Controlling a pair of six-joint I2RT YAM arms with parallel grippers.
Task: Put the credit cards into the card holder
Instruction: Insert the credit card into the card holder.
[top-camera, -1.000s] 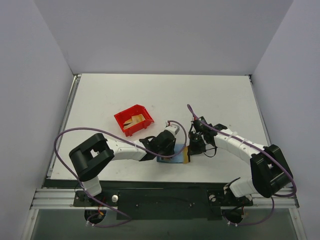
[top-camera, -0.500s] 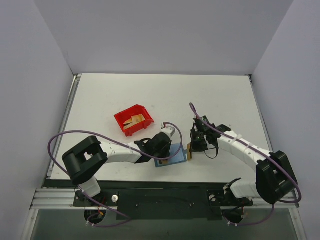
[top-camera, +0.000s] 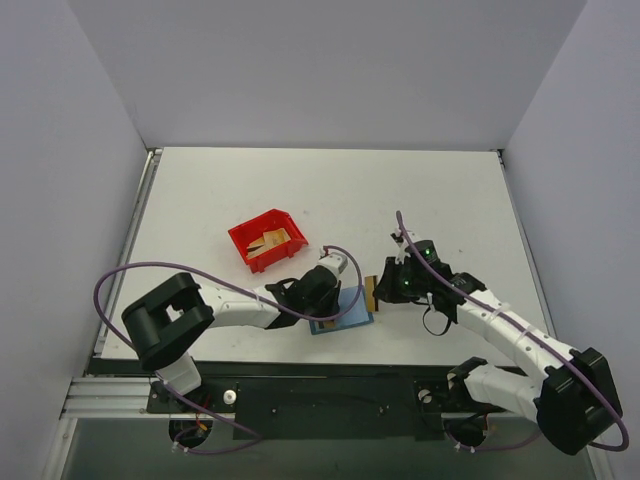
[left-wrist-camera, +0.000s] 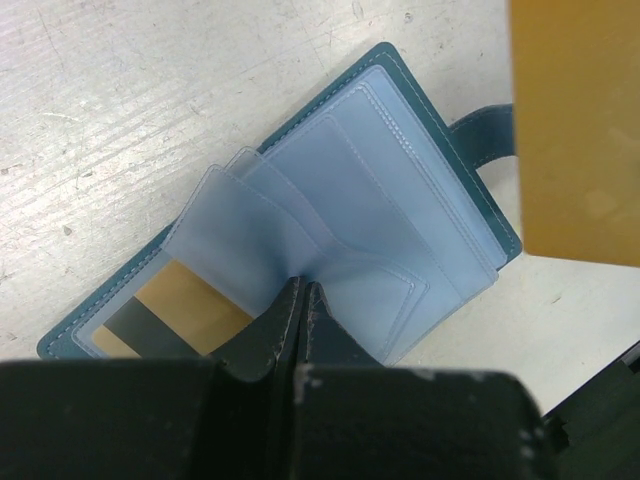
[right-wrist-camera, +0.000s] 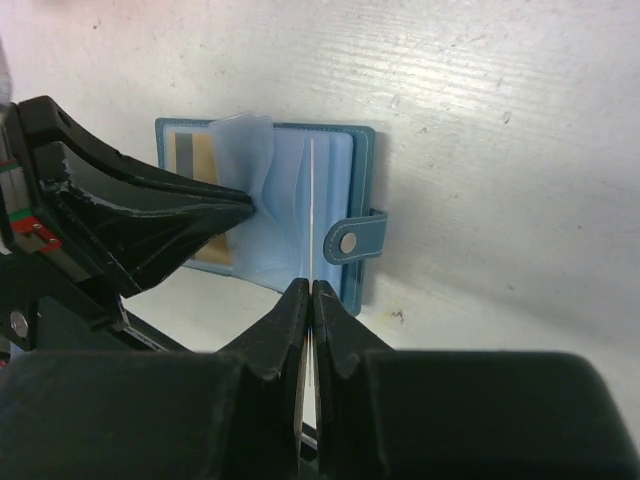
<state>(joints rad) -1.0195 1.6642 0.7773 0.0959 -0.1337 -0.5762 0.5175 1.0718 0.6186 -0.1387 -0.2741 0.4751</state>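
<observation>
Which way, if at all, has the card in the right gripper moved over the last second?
Yes. The credit card, pinched in the right gripper, has shifted slightly away from the table's near edge.

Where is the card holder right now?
In the top view the card holder lies open by the table's near edge, centre, its sleeves pinched by the left fingers, with the red bin behind-left.

The left gripper (left-wrist-camera: 301, 292) pinched a sleeve of the card holder (left-wrist-camera: 340, 200); the right gripper (right-wrist-camera: 307, 292), just beside it, clamped a credit card (left-wrist-camera: 580, 130) edgewise.
</observation>
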